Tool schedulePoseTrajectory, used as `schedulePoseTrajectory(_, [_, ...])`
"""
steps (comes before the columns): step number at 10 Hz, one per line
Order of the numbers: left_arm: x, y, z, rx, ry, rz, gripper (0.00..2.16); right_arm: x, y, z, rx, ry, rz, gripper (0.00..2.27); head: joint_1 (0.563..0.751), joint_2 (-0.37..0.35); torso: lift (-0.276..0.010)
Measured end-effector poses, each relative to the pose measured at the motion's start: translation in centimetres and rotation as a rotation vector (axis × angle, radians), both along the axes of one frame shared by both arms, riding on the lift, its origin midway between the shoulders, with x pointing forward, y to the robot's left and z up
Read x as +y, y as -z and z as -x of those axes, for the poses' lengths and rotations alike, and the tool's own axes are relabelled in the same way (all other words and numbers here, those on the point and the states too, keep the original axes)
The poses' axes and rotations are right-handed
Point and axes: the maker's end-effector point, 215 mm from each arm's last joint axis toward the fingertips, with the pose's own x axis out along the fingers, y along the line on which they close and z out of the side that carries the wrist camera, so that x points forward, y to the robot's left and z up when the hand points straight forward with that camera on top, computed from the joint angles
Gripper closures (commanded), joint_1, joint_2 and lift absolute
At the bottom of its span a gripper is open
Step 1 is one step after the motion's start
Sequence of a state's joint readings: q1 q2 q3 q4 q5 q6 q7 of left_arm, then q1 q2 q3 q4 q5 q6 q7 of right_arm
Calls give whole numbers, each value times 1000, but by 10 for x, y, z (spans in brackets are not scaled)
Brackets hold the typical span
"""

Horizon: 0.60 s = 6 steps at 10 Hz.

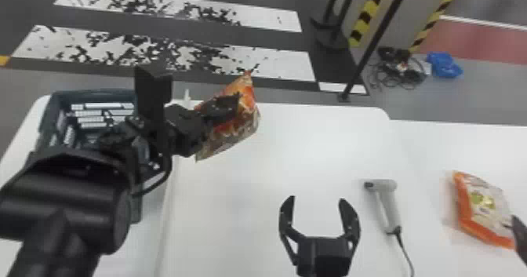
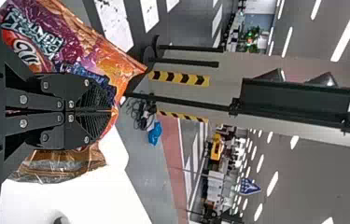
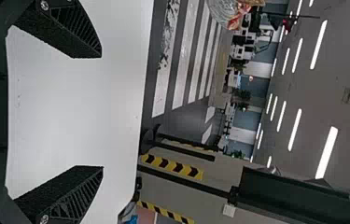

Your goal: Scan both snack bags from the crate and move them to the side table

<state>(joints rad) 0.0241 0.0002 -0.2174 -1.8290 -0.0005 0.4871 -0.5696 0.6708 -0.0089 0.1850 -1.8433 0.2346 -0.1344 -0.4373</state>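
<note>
Bag (image 1: pixel 235 131) is hanging askew from the left gripper (image 2: pixel 113 111), whose fingers are pinching it between them, the wrapper spreading out to both sides. From where I'm standing, it is hanging over the table (image 1: pixel 274 158), beside the crate (image 1: pixel 88 93). The right gripper (image 1: pixel 317 200) is hovering over the table's near part, its fingers standing wide apart and holding nothing, and the scanner (image 1: pixel 388 203) is lying beyond one finger. The other bag (image 1: pixel 484 205) is resting on the side table (image 1: pixel 431 146), so I'm guessing this one is awaiting its scan.

I'm not making out any code from here, so the left wrist should be turning slowly, presenting one flat face. If the right gripper is taking the scanner, it should be closing squarely round the handle, leaving the cord trailing free. For the bag, I'm favouring a gentle pinch: too hard is risking crushed snacks, too light is inviting a slip, and a curling wrapper could be hiding the code.
</note>
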Motion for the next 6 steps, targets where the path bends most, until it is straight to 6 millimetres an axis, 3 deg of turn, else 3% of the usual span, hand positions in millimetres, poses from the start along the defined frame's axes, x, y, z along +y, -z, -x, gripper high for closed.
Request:
schedulePoseTrajectory(2, [-45,23,18,16,64,-23,2138,-21,-10,1,-21,71,20,70,695,-350,-29])
schedulePoseTrajectory(4, [-77,48,38,28,117,-57,2138,-27,-14,2,-33,90,19,70,695,-350,-29])
schedulePoseTrajectory(6, [-90,81,57,56,151,-105,2142,-30,-16,2,-39,101,18,70,695,-350,-29])
